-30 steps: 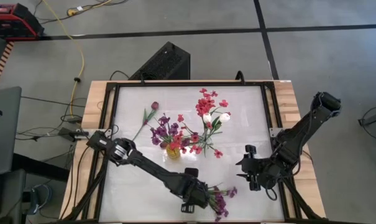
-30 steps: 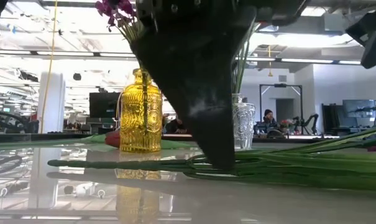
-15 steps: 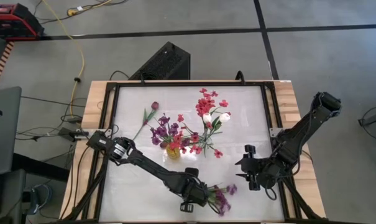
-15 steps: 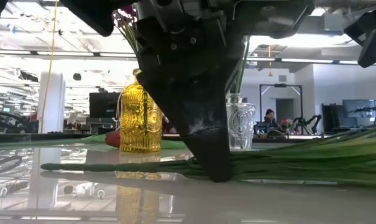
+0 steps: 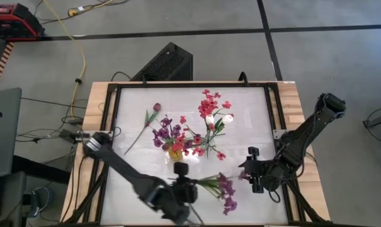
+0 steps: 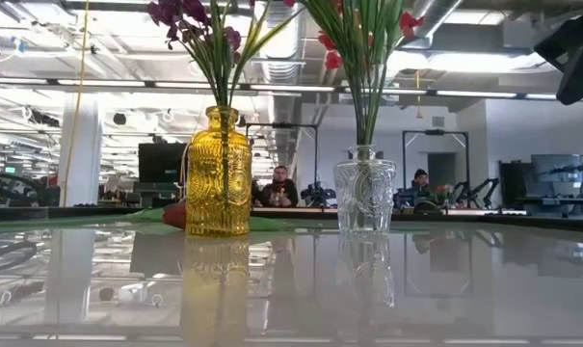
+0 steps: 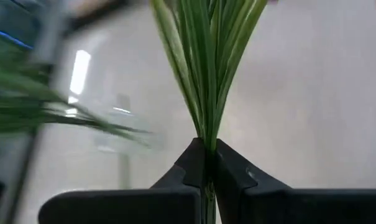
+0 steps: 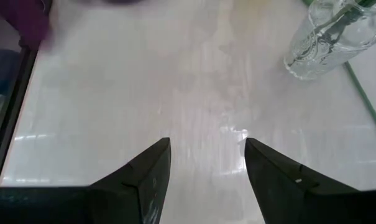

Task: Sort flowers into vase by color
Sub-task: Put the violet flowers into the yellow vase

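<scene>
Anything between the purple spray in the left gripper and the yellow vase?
Nothing visible. The left gripper holds the purple spray by its stems near the table's front; bare tabletop lies between it and the yellow vase.

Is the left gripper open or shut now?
Shut. In the left wrist view, the left gripper has its fingers pressed together on the green stems of the purple flowers.

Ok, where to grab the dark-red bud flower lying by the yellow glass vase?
Probably mid-stem, from straight above, pincer across it: the dark-red bud flower lies flat, diagonal, its thin green stem clear of the yellow glass vase.
</scene>
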